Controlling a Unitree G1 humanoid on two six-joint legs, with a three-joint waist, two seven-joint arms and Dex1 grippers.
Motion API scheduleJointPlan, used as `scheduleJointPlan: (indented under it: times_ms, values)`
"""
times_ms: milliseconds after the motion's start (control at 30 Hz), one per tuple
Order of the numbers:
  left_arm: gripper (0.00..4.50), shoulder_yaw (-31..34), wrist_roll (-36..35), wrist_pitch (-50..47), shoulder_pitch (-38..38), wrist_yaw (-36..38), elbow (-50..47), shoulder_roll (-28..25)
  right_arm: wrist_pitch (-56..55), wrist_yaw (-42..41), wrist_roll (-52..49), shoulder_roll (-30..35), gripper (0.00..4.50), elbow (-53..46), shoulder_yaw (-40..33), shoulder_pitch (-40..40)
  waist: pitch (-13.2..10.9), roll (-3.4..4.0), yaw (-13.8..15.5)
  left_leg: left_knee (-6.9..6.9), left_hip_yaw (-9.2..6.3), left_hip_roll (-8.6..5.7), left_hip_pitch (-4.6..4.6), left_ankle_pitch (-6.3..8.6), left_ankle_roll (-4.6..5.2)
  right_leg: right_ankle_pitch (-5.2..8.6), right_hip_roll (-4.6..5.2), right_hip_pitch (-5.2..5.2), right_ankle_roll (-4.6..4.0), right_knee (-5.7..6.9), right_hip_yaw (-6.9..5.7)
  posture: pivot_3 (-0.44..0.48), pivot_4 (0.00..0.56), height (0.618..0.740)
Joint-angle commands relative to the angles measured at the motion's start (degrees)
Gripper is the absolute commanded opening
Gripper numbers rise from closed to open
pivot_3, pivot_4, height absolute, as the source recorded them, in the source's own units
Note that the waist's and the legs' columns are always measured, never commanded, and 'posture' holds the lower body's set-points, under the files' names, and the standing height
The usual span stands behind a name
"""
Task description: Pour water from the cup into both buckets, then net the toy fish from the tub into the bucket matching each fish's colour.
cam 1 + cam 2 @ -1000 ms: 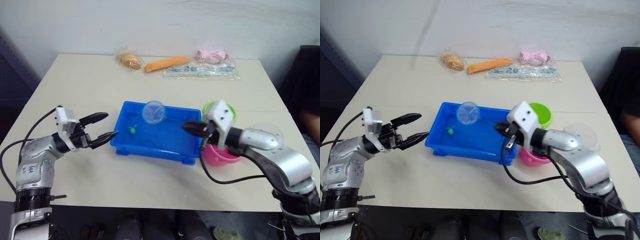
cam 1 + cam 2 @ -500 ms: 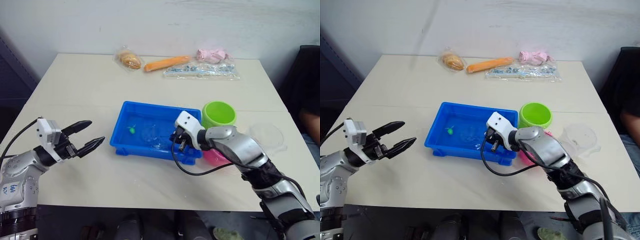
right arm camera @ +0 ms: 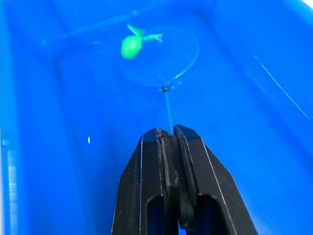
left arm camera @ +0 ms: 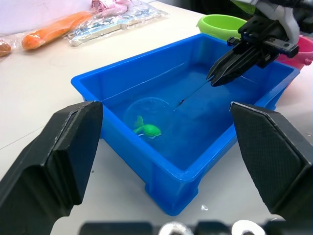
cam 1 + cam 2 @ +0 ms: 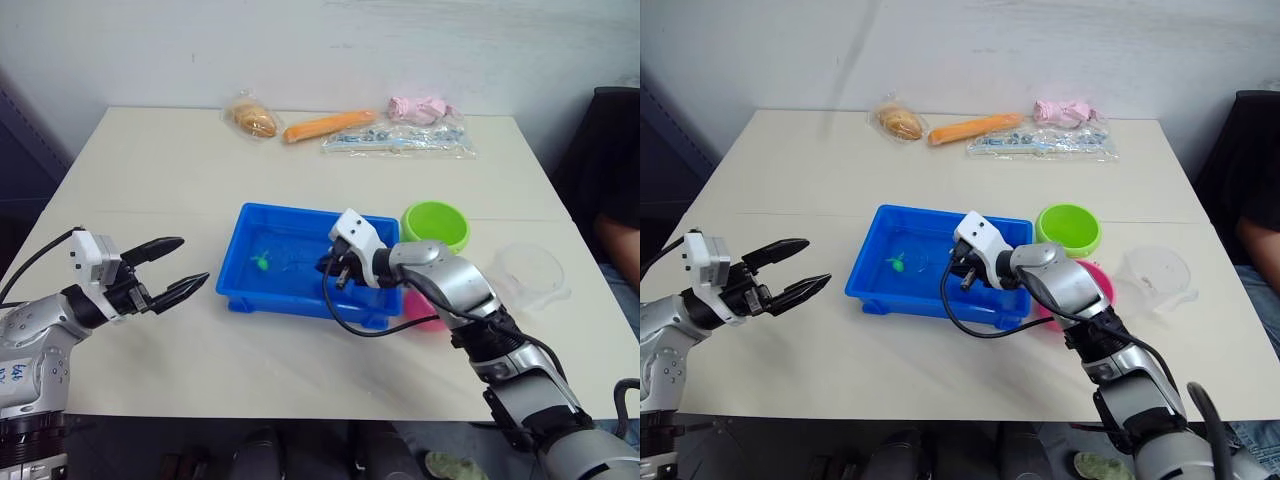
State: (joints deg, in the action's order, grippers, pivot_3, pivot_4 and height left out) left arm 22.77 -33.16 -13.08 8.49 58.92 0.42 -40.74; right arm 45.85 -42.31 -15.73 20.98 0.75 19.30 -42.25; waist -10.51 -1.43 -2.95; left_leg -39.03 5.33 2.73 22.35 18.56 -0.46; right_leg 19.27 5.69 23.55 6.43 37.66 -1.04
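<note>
The right gripper (image 4: 220, 73) is reaching down into the blue tub (image 5: 240, 285), its two black fingers (image 3: 146, 196) pressed together on the thin handle of the net (image 3: 161, 61). The net's ring lies low in the tub, under or around a small green fish (image 4: 146, 129); from the wrist view the fish sits within the ring's outline, toward its far edge. The tub stands in the middle of the table (image 5: 150, 170), and I can make out only that one fish in it. Just beside the tub, on the robot's right, stands the green bucket (image 5: 437, 223), and nearer the robot the pink bucket (image 5: 1095, 285) is partly hidden behind the right forearm. The clear cup (image 5: 530, 272) sits further to the right, near the table's edge, apart from the buckets. The left gripper (image 5: 178, 270) hovers over the bare table to the left of the tub, near it but not touching, its fingers spread wide apart and holding nothing. Along the far edge of the table lie a bagged bread roll (image 5: 252, 120), a carrot (image 5: 322, 126), a pink bundle (image 5: 418, 107) and a clear plastic packet (image 5: 400, 140), all well away from the tub. A person's arm (image 5: 620, 245) shows at the right edge of the scene.
</note>
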Motion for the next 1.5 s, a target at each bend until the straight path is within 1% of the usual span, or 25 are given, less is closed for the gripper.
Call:
scheduleJointPlan:
  times_ms: [33,200,300,400,500,600,767,900,1000,1033,1133,1233,1333,1367,1433,1500]
  values:
    - [4.46,-0.29,0.25,0.95,1.26,0.61,-0.21,-0.87,2.67,-1.26,-3.78,1.3,0.0,-7.12,-4.77,1.4,0.0,0.0,-0.01,0.01,0.0,0.0,0.0,0.0,0.0,0.0,0.0,0.0,0.0,0.0,0.0,0.0,0.15,0.74]
    - [4.46,-1.3,0.48,1.24,2.75,1.33,1.0,-0.85,8.37,-2.51,-8.6,4.66,0.0,-14.52,-9.05,3.69,0.0,0.0,0.02,0.02,0.0,-0.01,0.0,0.01,0.01,0.0,0.02,0.0,0.0,-0.04,0.0,0.0,0.15,0.74]
    - [4.46,-2.86,0.48,1.2,5.02,2.17,1.81,-0.27,12.31,-3.36,-12.23,9.06,0.0,-20.11,-13.87,5.74,0.0,0.01,0.08,0.04,0.0,0.01,0.0,0.01,0.0,0.0,0.04,0.0,0.0,-0.04,0.01,0.0,0.15,0.74]
    - [4.46,-6.14,1.38,1.58,7.83,4.4,2.64,-0.24,14.94,-3.49,-14.93,14.22,0.0,-25.63,-18.71,9.09,-0.01,0.0,0.67,0.06,-0.01,-0.02,0.01,0.02,0.02,0.0,-0.01,-0.01,0.0,-0.1,-0.02,0.0,0.15,0.74]
    - [4.46,-9.2,1.77,1.0,11.78,6.5,3.25,-0.28,16.33,-2.74,-17.11,17.33,0.0,-29.82,-22.86,12.77,0.0,0.0,1.3,0.04,0.02,-0.04,0.01,0.05,0.07,0.0,-0.02,-0.04,0.0,-0.26,0.0,0.0,0.15,0.74]
    - [4.46,-11.57,1.77,0.55,15.65,7.42,3.77,0.64,17.93,-1.04,-19.53,18.33,0.0,-33.14,-27.0,15.75,0.0,0.0,1.39,0.04,0.02,-0.04,0.01,0.06,0.08,0.0,-0.06,-0.05,0.01,-0.35,0.0,0.0,0.15,0.74]
    - [4.46,-15.97,2.1,0.3,21.45,8.94,4.92,3.94,16.63,1.4,-21.4,20.23,0.0,-39.65,-36.74,24.27,0.0,0.0,1.46,0.05,0.02,-0.06,0.02,0.05,0.07,-0.01,-0.1,-0.07,0.03,-0.31,0.01,0.0,0.15,0.74]
    - [4.46,-17.88,2.1,-0.21,23.24,9.87,6.12,5.93,16.39,1.85,-23.33,22.44,0.0,-42.78,-46.26,30.13,0.0,0.0,1.37,0.03,0.07,-0.1,0.03,0.06,0.09,-0.04,-0.14,-0.08,0.08,-0.27,0.07,0.0,0.15,0.74]
    - [4.46,-18.6,1.55,-1.39,24.02,10.53,6.67,6.9,16.05,1.62,-24.67,24.13,0.0,-43.84,-52.02,33.58,0.0,0.0,1.39,0.02,0.09,-0.08,-0.01,0.06,0.09,-0.04,-0.2,-0.08,0.08,-0.41,0.11,0.0,0.15,0.74]
    - [4.46,-19.05,1.44,-1.57,24.41,10.76,6.82,7.49,15.51,1.38,-24.24,25.05,0.0,-43.69,-54.57,35.15,0.0,0.0,1.44,0.02,0.07,-0.07,-0.01,0.06,0.09,-0.04,-0.21,-0.09,0.08,-0.44,0.1,0.0,0.15,0.74]
    - [4.46,-19.74,1.62,-1.49,25.21,11.19,7.47,8.91,12.97,1.8,-22.49,26.81,0.0,-42.16,-59.11,38.36,0.0,0.0,1.65,0.01,0.05,-0.08,-0.01,0.06,0.08,-0.05,-0.22,-0.13,0.09,-0.48,0.09,0.0,0.15,0.74]
    - [4.46,-20.22,2.2,-0.92,25.57,11.89,8.53,9.97,7.92,5.37,-17.31,26.92,0.0,-38.73,-59.7,39.6,0.0,0.0,1.53,-0.01,0.06,-0.11,-0.03,0.06,0.09,-0.09,-0.23,-0.2,0.16,-0.57,0.11,0.0,0.15,0.74]
    - [4.46,-20.44,2.37,-0.61,25.8,12.33,9.04,10.45,3.13,8.58,-12.82,25.73,0.0,-37.15,-57.68,40.57,0.0,0.01,1.52,-0.01,0.1,-0.14,-0.05,0.06,0.09,-0.1,-0.23,-0.19,0.18,-0.57,0.16,0.0,0.15,0.74]
    - [4.46,-20.44,2.4,-0.58,25.82,12.41,9.09,10.53,0.71,8.74,-10.9,25.99,0.0,-36.98,-56.49,41.52,0.0,0.0,1.53,-0.01,0.09,-0.14,-0.04,0.05,0.08,-0.1,-0.25,-0.19,0.18,-0.58,0.15,0.0,0.15,0.74]
    - [4.46,-20.6,2.34,-0.93,25.74,12.59,9.01,10.51,-7.41,8.98,-3.68,27.64,0.0,-35.88,-52.18,44.77,0.0,0.01,1.51,0.0,0.08,-0.14,-0.04,0.05,0.07,-0.1,-0.27,-0.18,0.18,-0.58,0.15,0.0,0.15,0.74]
    - [4.46,-20.72,2.27,-1.13,25.67,12.67,8.83,10.56,-15.14,9.57,2.09,27.96,0.0,-33.73,-48.87,46.83,0.0,0.01,1.51,0.0,0.09,-0.2,-0.04,0.04,0.06,-0.1,-0.3,-0.18,0.18,-0.58,0.15,0.0,0.15,0.74]
